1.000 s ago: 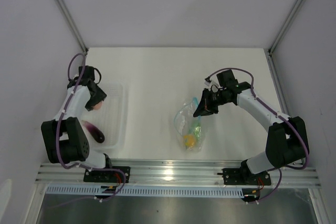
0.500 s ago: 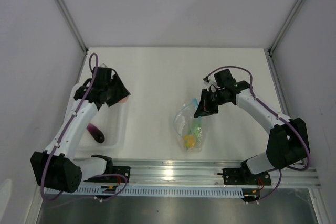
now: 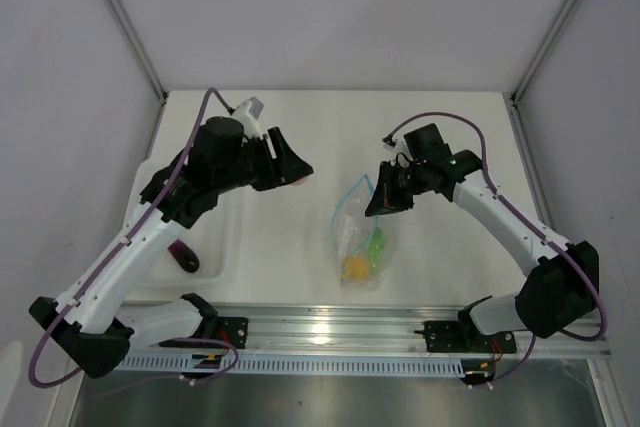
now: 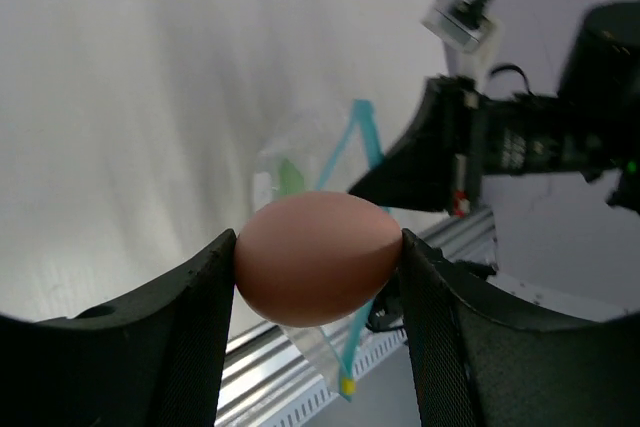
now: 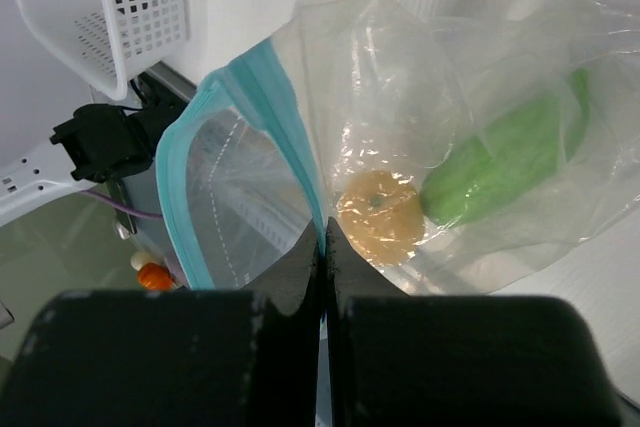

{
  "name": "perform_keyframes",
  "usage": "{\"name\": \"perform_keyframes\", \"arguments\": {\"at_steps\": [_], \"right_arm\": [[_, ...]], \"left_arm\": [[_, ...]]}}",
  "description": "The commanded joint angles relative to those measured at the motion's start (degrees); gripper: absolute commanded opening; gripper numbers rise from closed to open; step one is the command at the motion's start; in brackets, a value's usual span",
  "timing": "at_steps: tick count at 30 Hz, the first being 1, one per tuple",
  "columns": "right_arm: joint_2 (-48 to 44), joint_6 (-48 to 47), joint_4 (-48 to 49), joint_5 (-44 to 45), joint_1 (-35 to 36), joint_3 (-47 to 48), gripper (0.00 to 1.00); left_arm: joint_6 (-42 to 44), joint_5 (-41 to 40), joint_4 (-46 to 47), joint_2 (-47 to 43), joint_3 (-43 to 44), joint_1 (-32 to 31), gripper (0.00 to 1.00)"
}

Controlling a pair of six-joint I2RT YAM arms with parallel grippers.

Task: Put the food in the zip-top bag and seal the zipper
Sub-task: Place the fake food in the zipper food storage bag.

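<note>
Underneath everything, a white table (image 3: 300, 137). At its left edge, a white perforated basket (image 3: 228, 247), with the purple elongated piece (image 3: 183, 258) lying inside. Right of centre, the zip-top bag (image 3: 360, 237), lifted by the rim of its mouth: right jaws clenched on the plastic at the zipper (image 5: 180, 187), mouth gaping open. Left jaws grasping the pink round piece (image 4: 318, 270), held above the table between basket and bag, not yet at the opening. Inside the bag already: the green oblong piece (image 5: 500, 157) and the yellow piece (image 5: 380, 217), touching each other. Judged from this, roughly halfway: 2 of 4 pieces bagged, 1 on its way, 1 waiting in the basket. Left to do: drop in the pink, fetch the purple, then press the zipper shut along its whole length.
</note>
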Motion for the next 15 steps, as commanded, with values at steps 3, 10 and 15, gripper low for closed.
{"name": "perform_keyframes", "arguments": {"at_steps": [3, 10, 15], "right_arm": [[-2.3, 2.0, -0.9, 2.1, 1.6, 4.5, 0.00], [-3.7, 3.6, -1.3, 2.3, 2.1, 5.5, 0.00], [-5.3, 4.7, -1.7, 2.0, 2.4, 5.6, 0.00]], "left_arm": [[-1.8, 6.3, 4.3, 0.7, 2.1, -9.1, 0.01], [-1.4, 14.1, 8.4, 8.2, 2.0, -15.3, 0.01], [-1.0, 17.1, 8.2, 12.5, 2.2, -16.8, 0.01]]}}
